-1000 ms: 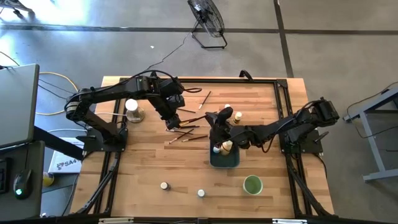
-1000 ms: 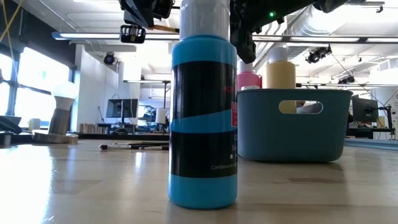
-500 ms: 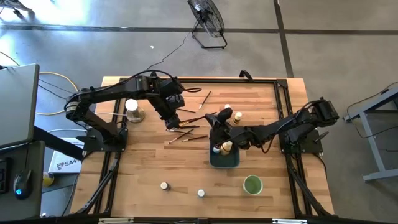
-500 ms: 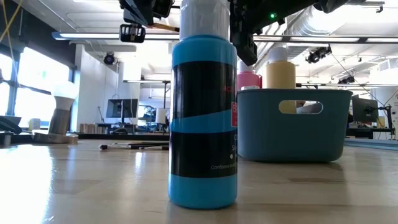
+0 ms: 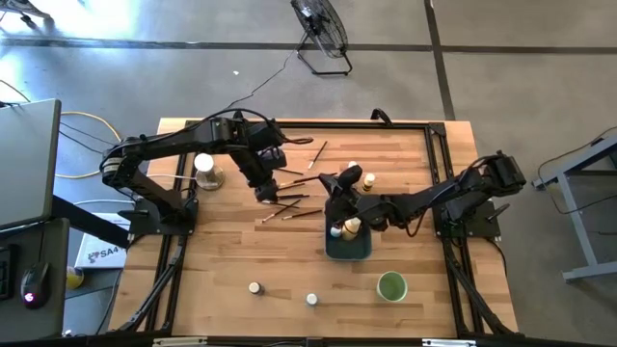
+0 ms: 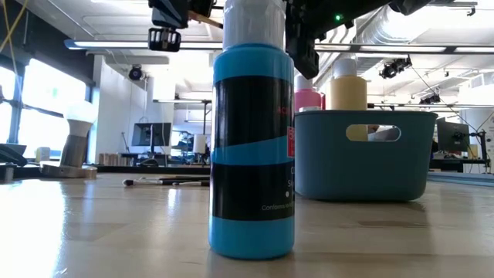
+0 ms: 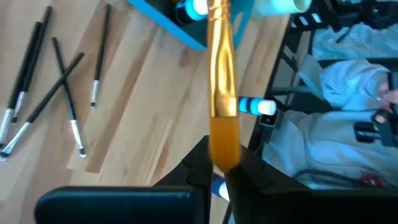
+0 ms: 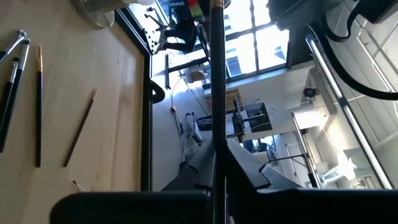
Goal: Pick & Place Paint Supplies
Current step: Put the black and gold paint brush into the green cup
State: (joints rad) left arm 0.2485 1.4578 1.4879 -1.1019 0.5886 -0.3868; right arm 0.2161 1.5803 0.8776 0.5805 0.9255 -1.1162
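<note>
1. Wooden table [image 5: 231, 251] bears loose paintbrushes [image 5: 289, 204] and four small bottles [image 5: 254, 287], not yet stowed
2. Blue-grey tray [image 6: 363, 154] holds pink bottle [image 6: 309, 99] and yellow bottle [image 6: 348, 85]
3. Left gripper [image 7: 217, 171] starts to open at the orange tip of the right gripper's brush
4. Right gripper [image 8: 214, 165] clamps a thin dark brush [image 8: 216, 74] beside the tray

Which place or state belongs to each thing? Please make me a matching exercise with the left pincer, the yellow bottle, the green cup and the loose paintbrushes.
Things:
1. left pincer
2. yellow bottle
3. green cup
4. loose paintbrushes

Places or states:
A. standing in the blue-grey tray
B. lying flat on the table
C. starting to open at the orange tip of a brush
D. standing on bare wood, apart from the tray

Pairs: 1-C, 2-A, 3-D, 4-B
</note>
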